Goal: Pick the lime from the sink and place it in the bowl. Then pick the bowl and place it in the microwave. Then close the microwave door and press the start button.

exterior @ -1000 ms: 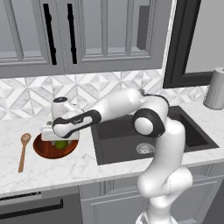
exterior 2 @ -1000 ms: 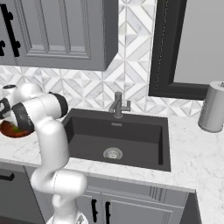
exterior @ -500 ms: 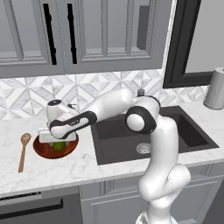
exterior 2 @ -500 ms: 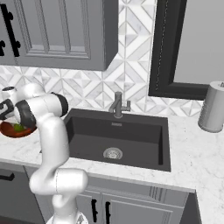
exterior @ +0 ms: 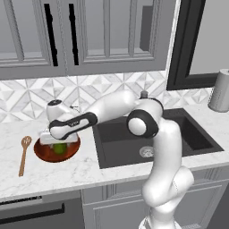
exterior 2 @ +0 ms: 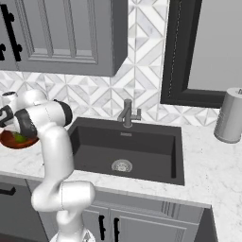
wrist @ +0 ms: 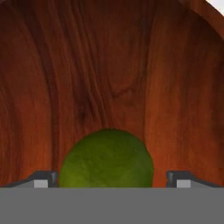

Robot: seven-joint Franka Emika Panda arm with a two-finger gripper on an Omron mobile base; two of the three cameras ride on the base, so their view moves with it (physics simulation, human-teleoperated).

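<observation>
Hand view: lime (wrist: 106,159) in bowl (wrist: 109,70); end effector (wrist: 109,178) wide, clear.

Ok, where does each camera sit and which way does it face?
Left base view: behind the arm on its left, facing the counter; arm reaches left over the bowl.
Right base view: behind on its right, facing the sink; arm at left edge.
Hand view: on the hand, looking down into the bowl; open tool straddles the lime.
Both base views share sink, bowl, lime.
</observation>
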